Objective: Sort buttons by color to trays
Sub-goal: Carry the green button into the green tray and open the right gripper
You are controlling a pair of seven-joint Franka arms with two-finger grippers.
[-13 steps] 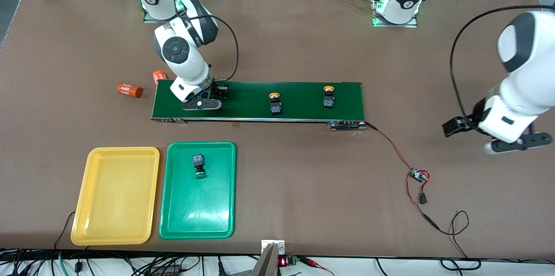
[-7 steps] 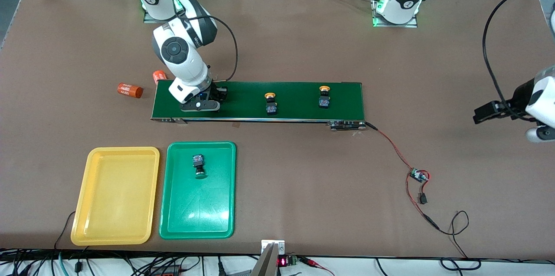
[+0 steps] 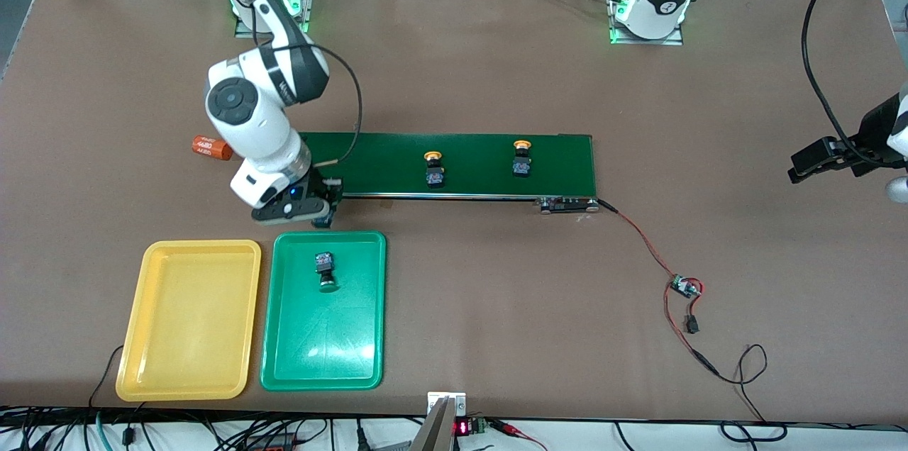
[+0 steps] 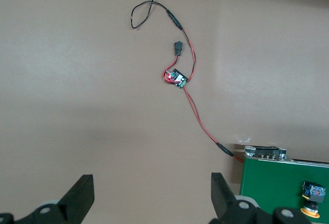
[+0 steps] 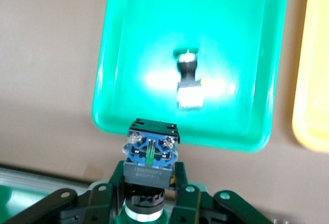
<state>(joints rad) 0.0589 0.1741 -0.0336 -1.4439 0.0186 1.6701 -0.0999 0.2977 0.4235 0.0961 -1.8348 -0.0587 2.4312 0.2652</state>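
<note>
My right gripper [image 3: 320, 213] is shut on a green-capped button [image 5: 150, 154], its black body between the fingers and its blue terminal end pointing out. It hangs over the bare table between the belt and the green tray [image 3: 323, 344], just short of that tray's rim [image 5: 231, 39]. Another green button [image 3: 325, 270] lies in this tray [image 5: 188, 82]. The yellow tray [image 3: 188, 323] beside it holds nothing. Two yellow buttons [image 3: 433, 171] [image 3: 522, 160] stand on the belt. My left gripper [image 4: 151, 196] waits open over bare table at the left arm's end [image 3: 844, 153].
The long dark-green conveyor belt [image 3: 468, 153] runs across the middle of the table. An orange cylinder [image 3: 212, 147] lies past its end at the right arm's side. A red-and-black wire with a small circuit board [image 3: 685, 286] trails from the belt's other end.
My right gripper lifted the green button off the belt's end and carried it toward the green tray. Both yellow buttons rode along the belt toward the right arm's end. The left arm swung outward.
</note>
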